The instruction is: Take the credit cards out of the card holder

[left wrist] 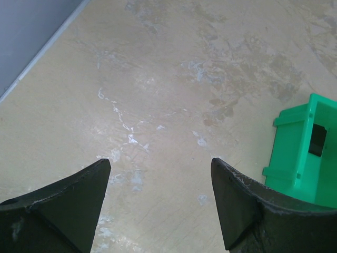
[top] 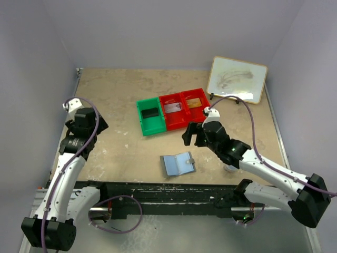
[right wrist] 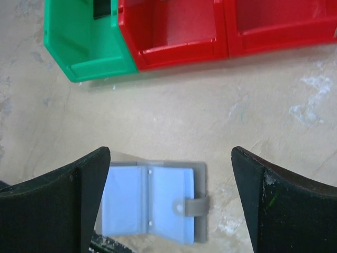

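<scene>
The card holder point(top: 178, 164) lies open on the table, grey outside with blue sleeves and a snap strap; in the right wrist view the card holder point(right wrist: 152, 203) shows no card in its sleeves. My right gripper point(top: 196, 134) hangs open above the bare table between the holder and the bins, and its jaws point(right wrist: 171, 153) stand wide with nothing between them. Flat credit cards lie in the bins: a dark one point(top: 151, 113), a pale one point(top: 172, 108) and a gold one point(top: 194, 103). My left gripper point(top: 97, 124) is open over bare table point(left wrist: 160, 163) at the far left.
A green bin point(top: 150, 117) and two red bins point(top: 184, 108) stand in a row mid-table; the green bin point(left wrist: 303, 153) edges the left wrist view. A framed whiteboard point(top: 237, 79) leans at the back right. A small round silvery puck point(top: 230, 167) sits under my right arm.
</scene>
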